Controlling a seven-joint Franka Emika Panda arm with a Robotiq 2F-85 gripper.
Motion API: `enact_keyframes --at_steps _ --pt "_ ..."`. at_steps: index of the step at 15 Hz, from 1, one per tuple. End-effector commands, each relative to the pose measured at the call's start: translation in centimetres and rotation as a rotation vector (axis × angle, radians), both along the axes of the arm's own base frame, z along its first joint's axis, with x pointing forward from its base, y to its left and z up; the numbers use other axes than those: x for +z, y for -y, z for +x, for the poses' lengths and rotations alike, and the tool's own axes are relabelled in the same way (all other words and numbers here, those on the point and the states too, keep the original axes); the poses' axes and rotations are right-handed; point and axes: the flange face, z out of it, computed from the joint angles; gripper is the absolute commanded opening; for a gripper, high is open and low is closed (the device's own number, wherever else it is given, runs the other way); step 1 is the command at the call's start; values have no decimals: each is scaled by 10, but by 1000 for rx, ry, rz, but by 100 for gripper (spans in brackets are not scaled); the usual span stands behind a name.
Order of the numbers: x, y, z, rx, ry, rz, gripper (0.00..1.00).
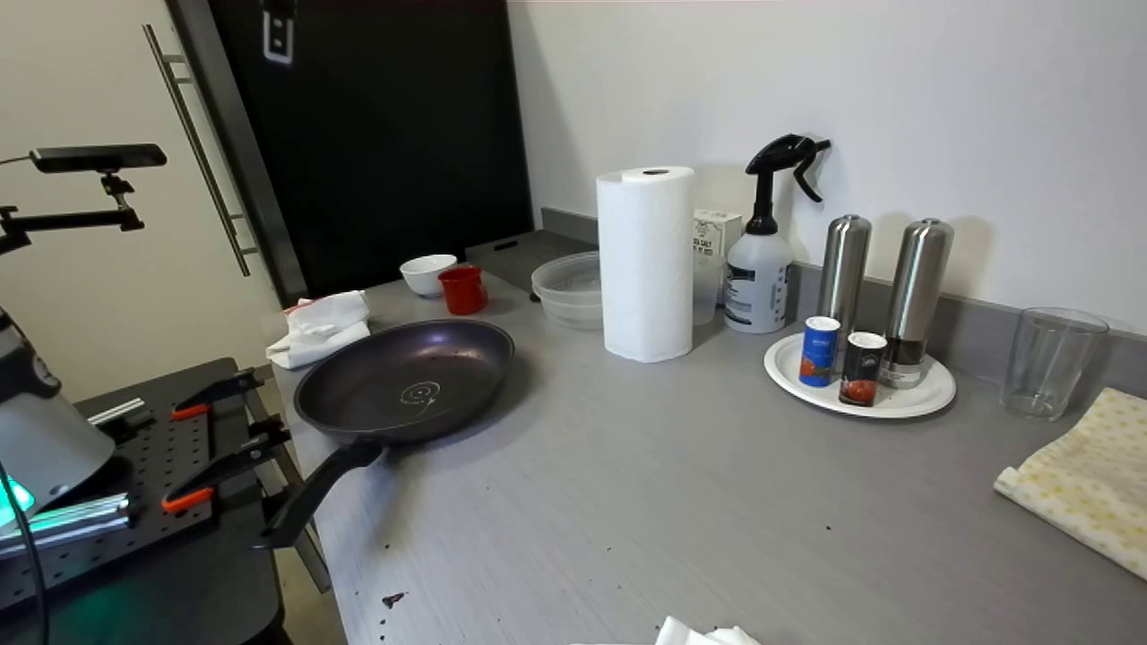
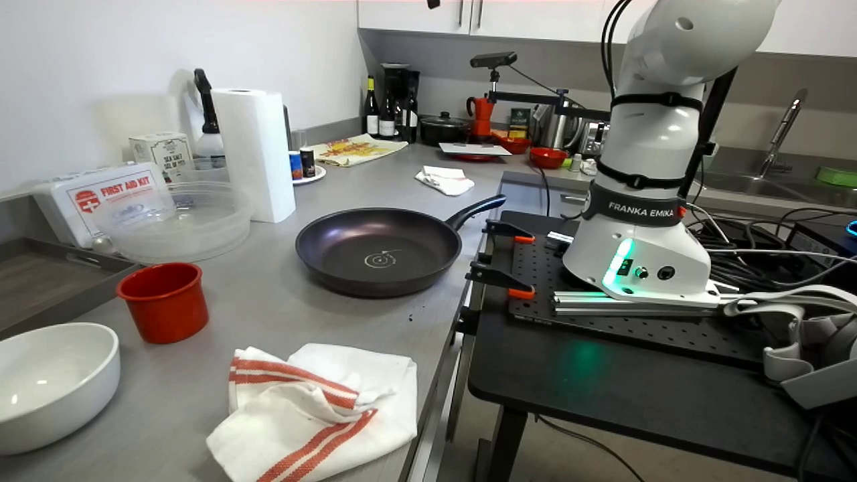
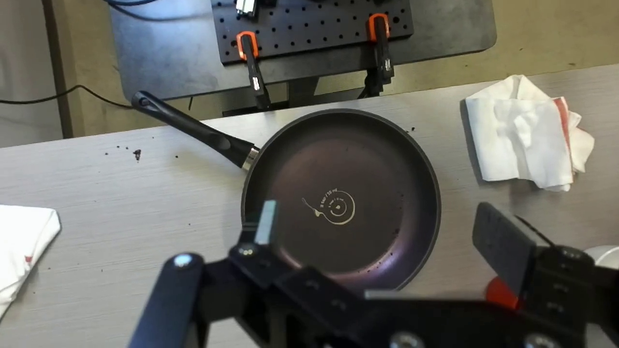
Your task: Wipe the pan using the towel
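Overhead a spread pincer (image 3: 379,222), shallow round pan (image 3: 338,179), two rumpled cloth towels (image 2: 321,412) (image 2: 445,179)

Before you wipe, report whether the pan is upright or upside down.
Upright: the pan shows its printed inside facing up in all three views.

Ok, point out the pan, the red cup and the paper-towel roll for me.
Pan (image 3: 341,198), wrist view: middle of its flat inside base.
Red cup (image 2: 166,309), in an exterior view: its outer wall.
Paper-towel roll (image 1: 646,269), in an exterior view: its side, about mid-height.
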Motion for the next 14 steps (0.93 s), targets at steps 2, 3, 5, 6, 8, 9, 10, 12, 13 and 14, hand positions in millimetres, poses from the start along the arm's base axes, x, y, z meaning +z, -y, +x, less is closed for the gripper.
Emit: enact_keyframes --at_steps 2,3,5,6,8,9,10,12,13,14 --pt "-26 -10 27 81 -7 -12 100" --pt "-33 -11 31 94 -8 -15 100" --pt "-50 -14 40 130 -9 -11 100" --pt "-60 -16 43 148 -12 -9 100" --pt "-81 -24 49 182 -8 -1 100" --pt "-91 -29 52 196 -9 0 100" --pt "-103 -36 53 211 -6 4 100" --pt "-125 -52 55 235 -5 7 100" --pt "-136 -62 55 245 -2 10 100" --pt "-147 -70 54 259 1 12 100"
